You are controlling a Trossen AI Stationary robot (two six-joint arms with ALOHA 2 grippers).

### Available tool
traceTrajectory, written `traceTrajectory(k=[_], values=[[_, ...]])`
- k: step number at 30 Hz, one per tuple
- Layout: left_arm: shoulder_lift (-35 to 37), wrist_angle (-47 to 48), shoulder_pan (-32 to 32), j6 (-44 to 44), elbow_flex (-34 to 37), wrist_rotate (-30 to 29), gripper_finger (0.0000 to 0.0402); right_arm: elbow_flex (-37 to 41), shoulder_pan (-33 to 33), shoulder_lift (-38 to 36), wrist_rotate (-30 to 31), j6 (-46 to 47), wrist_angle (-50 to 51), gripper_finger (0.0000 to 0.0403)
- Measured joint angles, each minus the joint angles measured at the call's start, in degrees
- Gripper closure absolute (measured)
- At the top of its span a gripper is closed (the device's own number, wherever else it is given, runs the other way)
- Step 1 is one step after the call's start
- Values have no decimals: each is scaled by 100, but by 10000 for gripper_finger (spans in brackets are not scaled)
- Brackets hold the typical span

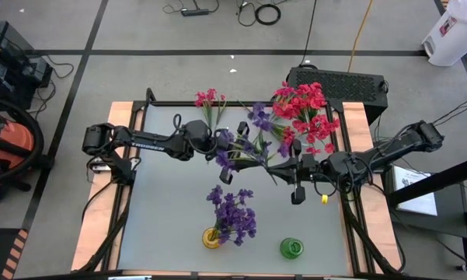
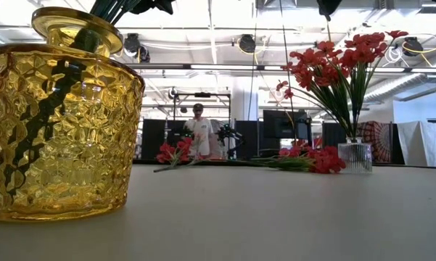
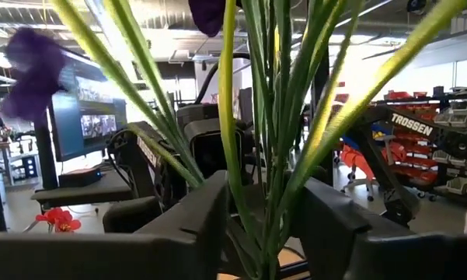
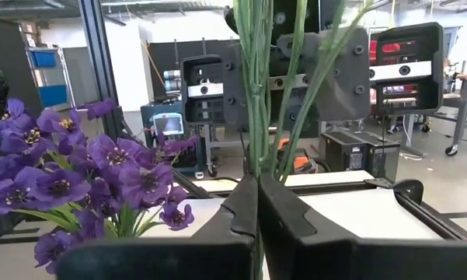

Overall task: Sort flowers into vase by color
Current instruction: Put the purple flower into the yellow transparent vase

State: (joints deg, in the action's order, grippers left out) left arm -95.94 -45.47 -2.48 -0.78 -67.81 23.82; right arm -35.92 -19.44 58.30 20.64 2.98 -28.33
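Jaws of the right gripper [image 1: 284, 166] are clamped on the green stems of a purple sprig [image 1: 252, 140], while the left gripper [image 1: 231, 154] stands spread around the same stems above mid-table. On the grey table [image 1: 163, 210], a clear vase [image 2: 356, 156] holds red flowers [image 1: 307, 113], a yellow vase [image 1: 210, 238] holds purple flowers [image 1: 233, 214], and a green vase [image 1: 291, 248] stands near. Two red sprigs lie loose. A person [image 2: 198, 134] stands behind.

Bright, even light comes from ceiling lamps [image 2: 247, 43] overhead; shadows on the table [image 1: 171, 202] are faint. Glare whitens the ceiling above the yellow vase [image 2: 58, 123], which looms soft-edged. Nearest stems [image 3: 272, 117] blur.
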Motion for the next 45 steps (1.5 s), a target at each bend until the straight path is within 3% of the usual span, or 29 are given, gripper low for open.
traceTrajectory(k=[7, 22, 29, 36, 45], values=[[2, 141, 0, -29, 0, -1, 384, 1, 0, 0, 6, -171, 16, 385], [97, 458, 11, 31, 9, -239, 398, 2, -17, -4, -2, -372, 319, 230], [732, 1827, 71, 471, 7, -1289, 399, 2, -101, -329, -9, -312, 1018, 185], [1706, 3186, 275, 585, 5, -1833, 399, 2, -369, -780, -7, 43, 1639, 181], [3035, 5050, 1295, 293, 2, -3840, 400, 2, -729, -907, -7, 365, 2368, 184]])
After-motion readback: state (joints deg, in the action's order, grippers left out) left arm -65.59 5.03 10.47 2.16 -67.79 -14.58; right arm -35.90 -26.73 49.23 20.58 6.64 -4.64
